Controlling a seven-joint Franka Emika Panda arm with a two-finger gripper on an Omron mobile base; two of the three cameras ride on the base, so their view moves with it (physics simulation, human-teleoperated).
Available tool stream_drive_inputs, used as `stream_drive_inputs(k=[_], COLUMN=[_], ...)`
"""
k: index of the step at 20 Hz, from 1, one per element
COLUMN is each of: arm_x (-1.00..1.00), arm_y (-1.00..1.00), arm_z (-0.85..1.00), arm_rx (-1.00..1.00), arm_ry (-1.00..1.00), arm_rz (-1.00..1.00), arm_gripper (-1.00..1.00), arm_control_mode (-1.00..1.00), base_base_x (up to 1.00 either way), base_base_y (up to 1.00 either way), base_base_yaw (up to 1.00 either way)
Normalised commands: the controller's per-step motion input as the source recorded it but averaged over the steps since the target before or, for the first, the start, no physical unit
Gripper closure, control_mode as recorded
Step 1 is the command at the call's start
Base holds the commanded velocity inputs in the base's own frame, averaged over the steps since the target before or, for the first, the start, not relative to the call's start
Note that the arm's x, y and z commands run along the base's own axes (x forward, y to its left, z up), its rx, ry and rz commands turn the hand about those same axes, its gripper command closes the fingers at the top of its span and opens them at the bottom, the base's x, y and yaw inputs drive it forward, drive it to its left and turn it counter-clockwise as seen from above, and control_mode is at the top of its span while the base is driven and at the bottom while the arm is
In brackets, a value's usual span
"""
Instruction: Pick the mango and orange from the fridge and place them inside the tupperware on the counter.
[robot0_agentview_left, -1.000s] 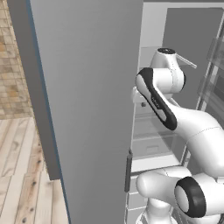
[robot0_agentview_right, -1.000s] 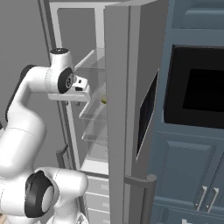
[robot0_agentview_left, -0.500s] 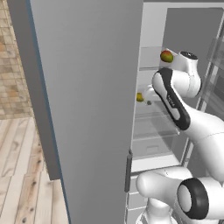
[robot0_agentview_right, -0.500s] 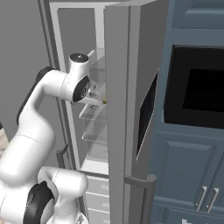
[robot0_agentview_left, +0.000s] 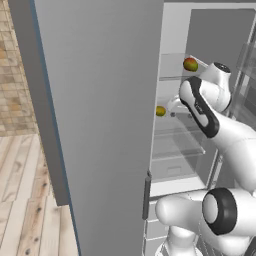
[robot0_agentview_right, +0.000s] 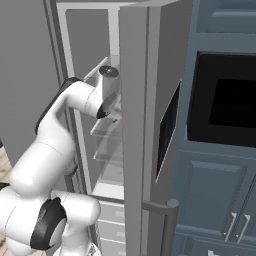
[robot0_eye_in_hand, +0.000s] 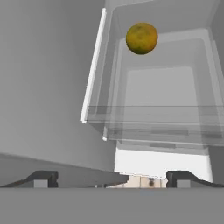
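Mango (robot0_agentview_left: 190, 64): red-orange with a green patch; it sits on an upper glass shelf inside the fridge, toward the far side, just left of the arm's upper joint in the left base view
Orange (robot0_eye_in_hand: 141, 38): round, yellow-orange; in the hand view it rests on a clear shelf at the far end of the compartment, well apart from the fingertips; in the left base view it shows one shelf lower than the mango, at the left edge of the opening, partly behind the door's edge
Fridge (robot0_agentview_left: 100, 115): wide flat grey door swung open on the left and taking up much of the left base view; pale interior with clear glass shelves (robot0_eye_in_hand: 153, 118) — seen from the right base view, the arm reaches in between the fridge's side walls
Arm (robot0_agentview_right: 60, 130): white with dark joints; it rises from the base and bends into the fridge at upper-shelf height
Gripper (robot0_eye_in_hand: 112, 178): two dark fingertips (robot0_eye_in_hand: 41, 178) set wide apart at the bottom of the hand view — released, nothing between them; pointed toward the shelves with the orange ahead
Cabinets (robot0_agentview_right: 220, 190): dark blue, to the right of the fridge, with a black oven window above silver bar handles
Floor (robot0_agentview_left: 20, 200): pale wood planks on the near left; a brick wall behind
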Motion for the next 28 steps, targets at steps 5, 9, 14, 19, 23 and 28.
stream_drive_inputs(k=[5,9,14,19,23,28], arm_x=[0.33,0.39,0.42,0.47,0.43,0.36], arm_y=[-0.08,-0.04,0.00,0.00,-0.01,-0.05], arm_z=[-0.15,-0.27,-0.26,-0.12,-0.12,-0.15], arm_rx=[0.00,0.01,0.00,0.00,0.00,0.00], arm_ry=[-0.14,-0.10,-0.03,0.01,0.00,0.00], arm_rz=[0.00,0.00,0.00,0.00,0.00,0.00], arm_gripper=[-1.00,-1.00,-1.00,-1.00,-1.00,-1.00], arm_control_mode=[-1.00,-1.00,-1.00,-1.00,-1.00,-1.00], base_base_x=[0.00,0.00,0.00,0.00,0.00,0.00], base_base_y=[0.00,0.00,0.00,0.00,0.00,0.00], base_base_yaw=[0.00,0.00,0.00,0.00,0.00,0.00])
